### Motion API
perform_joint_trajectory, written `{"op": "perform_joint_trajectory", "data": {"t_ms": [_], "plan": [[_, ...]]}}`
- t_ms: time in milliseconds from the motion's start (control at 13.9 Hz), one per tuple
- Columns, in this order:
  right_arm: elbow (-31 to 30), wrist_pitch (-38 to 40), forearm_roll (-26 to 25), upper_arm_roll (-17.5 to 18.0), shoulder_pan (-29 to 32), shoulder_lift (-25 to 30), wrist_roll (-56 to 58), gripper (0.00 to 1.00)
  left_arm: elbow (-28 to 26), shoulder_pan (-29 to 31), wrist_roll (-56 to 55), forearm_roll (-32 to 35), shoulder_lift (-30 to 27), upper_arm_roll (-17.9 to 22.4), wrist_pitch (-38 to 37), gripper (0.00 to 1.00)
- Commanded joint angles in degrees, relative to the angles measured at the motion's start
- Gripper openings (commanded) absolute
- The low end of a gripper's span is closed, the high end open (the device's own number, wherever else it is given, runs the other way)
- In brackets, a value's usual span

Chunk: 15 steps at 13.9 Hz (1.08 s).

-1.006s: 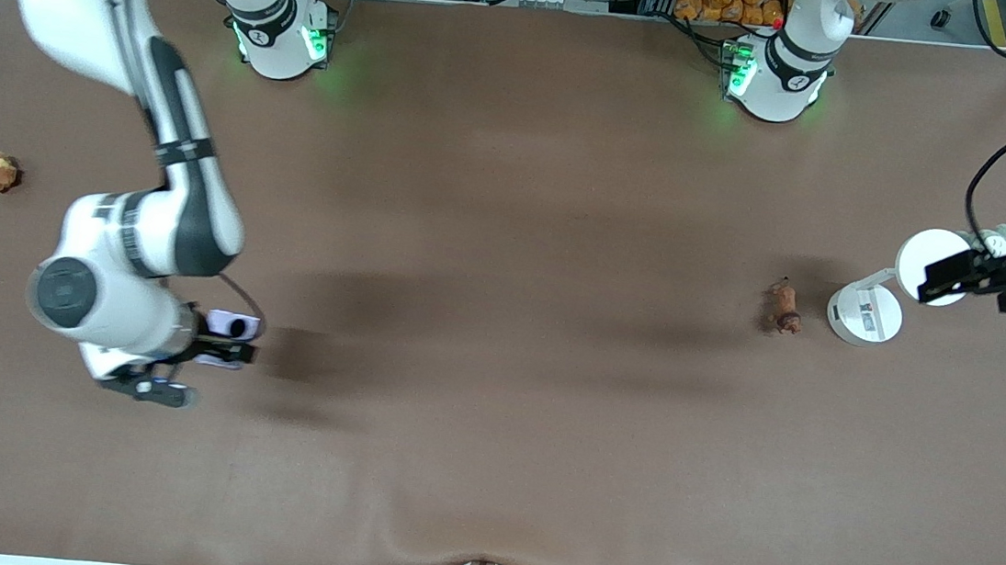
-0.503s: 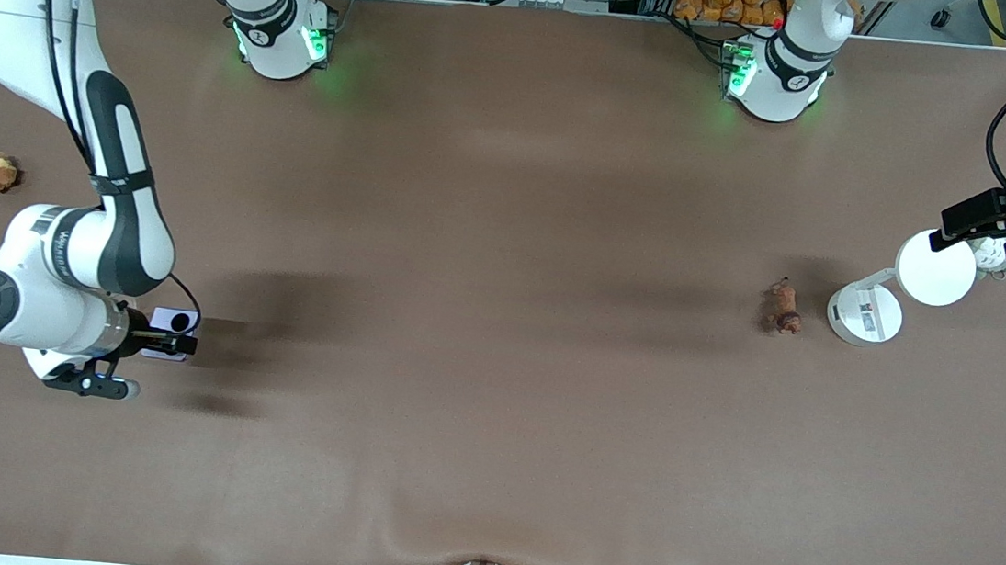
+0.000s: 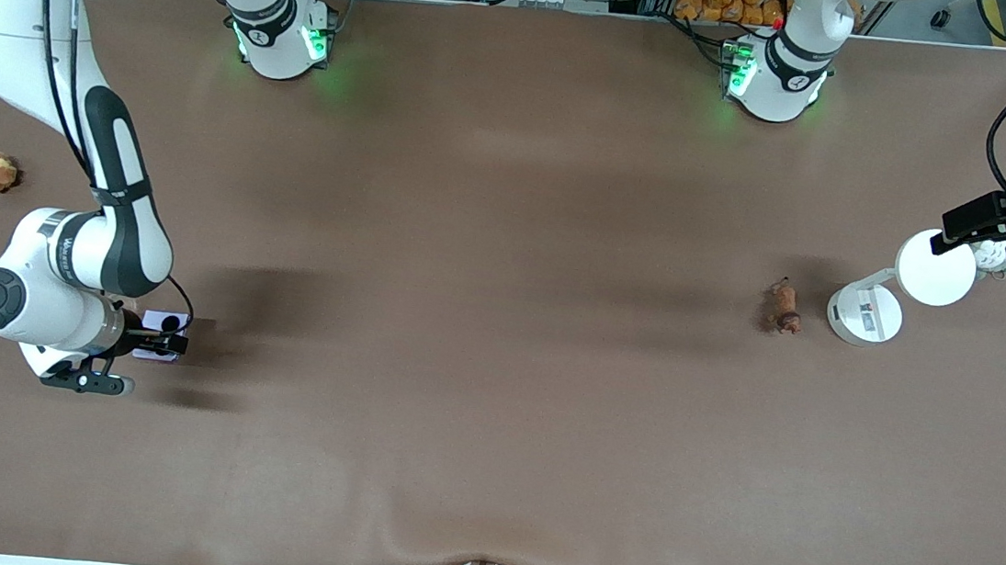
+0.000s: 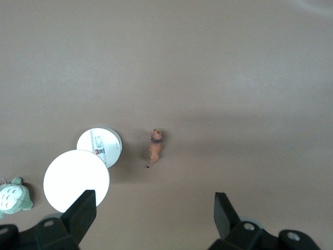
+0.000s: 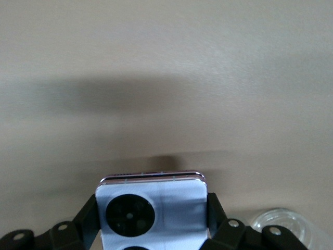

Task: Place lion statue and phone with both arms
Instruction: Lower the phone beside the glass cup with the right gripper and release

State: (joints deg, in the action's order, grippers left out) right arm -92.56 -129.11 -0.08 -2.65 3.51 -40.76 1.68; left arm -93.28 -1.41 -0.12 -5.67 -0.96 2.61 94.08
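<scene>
Evidently the right pincer (image 3: 174,345) is pinching the phone (image 5: 152,211) above the desk (image 3: 491,411), presumably for placement. Meanwhile the left pincer (image 4: 153,216) is hanging spread, waiting, over the lion statue (image 3: 784,308) lying on the desk beside a white lamp (image 3: 889,297).

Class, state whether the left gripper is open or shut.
Open: the left gripper holds its fingers wide apart, empty, above the lion statue.
</scene>
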Motion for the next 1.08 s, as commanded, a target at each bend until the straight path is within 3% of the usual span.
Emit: {"op": "perform_joint_trajectory", "data": {"t_ms": [0,431,718,790,862,934,1006], "plan": [[-0.25,-0.79,-0.71,1.06,1.93,-0.63,-0.01,0.06,0.38,0.26,0.47,0.84,-0.01,-0.41,0.31,1.0],[-0.78,-0.88,-0.63,1.15,1.94,-1.34,-2.9,0.12,2.13,-0.35,-0.4,3.12,-0.18,-0.76,0.84,1.0],[-0.78,-0.97,-0.63,1.06,1.94,-1.78,-3.44,0.23,2.14,-0.53,0.65,4.61,-0.27,-1.29,0.84,1.0],[-0.78,-1.23,-0.63,1.06,1.94,-2.04,-3.44,0.33,2.14,-0.27,-0.05,4.53,-0.27,-1.99,0.84,1.0],[-1.04,-1.93,-0.63,1.06,1.94,-2.04,-3.44,0.61,2.14,-0.18,0.03,4.53,-0.27,-2.08,0.75,1.0],[-1.48,-2.37,-0.63,1.06,1.94,-2.04,-3.44,0.97,2.14,-0.09,0.38,4.53,-0.18,-2.08,0.75,1.0],[-1.57,-2.55,-0.63,1.06,1.94,-2.04,-3.35,1.0,2.14,0.0,0.73,4.53,-0.27,-2.08,0.75,1.0]]}}
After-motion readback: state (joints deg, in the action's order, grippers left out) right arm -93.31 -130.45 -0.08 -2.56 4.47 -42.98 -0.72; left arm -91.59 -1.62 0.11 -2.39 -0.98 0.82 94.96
